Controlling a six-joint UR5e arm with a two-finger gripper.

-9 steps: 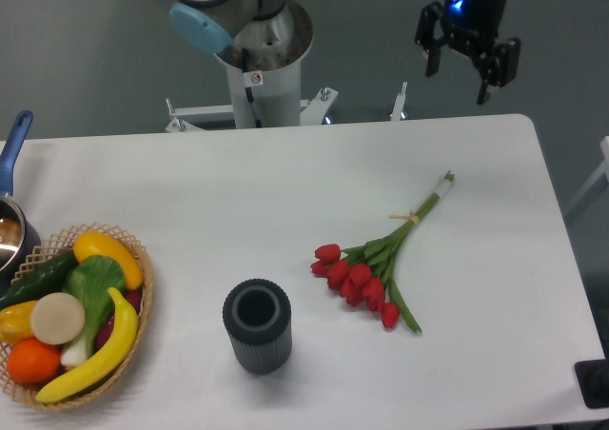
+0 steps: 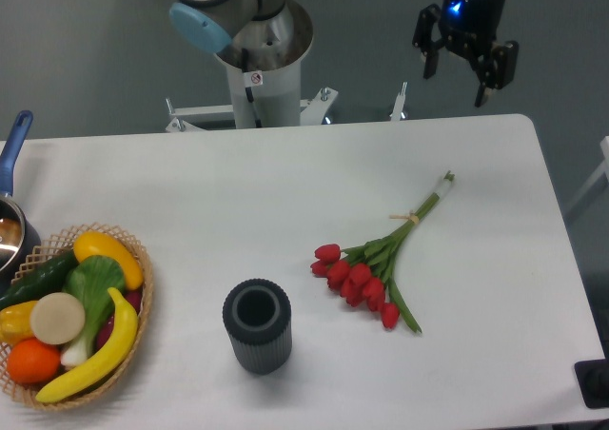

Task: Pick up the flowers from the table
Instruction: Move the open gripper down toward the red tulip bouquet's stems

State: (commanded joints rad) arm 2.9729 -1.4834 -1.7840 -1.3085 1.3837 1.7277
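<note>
One flowers (image 2: 373, 268) bunch on table (image 2: 285, 192); one end effector (image 2: 456, 76) (spread) apart.

Bright, even light; soft shadows, slightly grainy.

Lying right of centre on the large white rectangular desk (image 2: 285, 178): bunch of red tulips (image 2: 379, 265). Left of it, dark ribbed cylindrical vase (image 2: 257, 325); far left, woven basket of fruit (image 2: 136, 302).

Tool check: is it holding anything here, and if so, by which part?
Nothing is held. The tool hangs open and empty beyond the far edge of the table; the flowers lie untouched on it.
</note>
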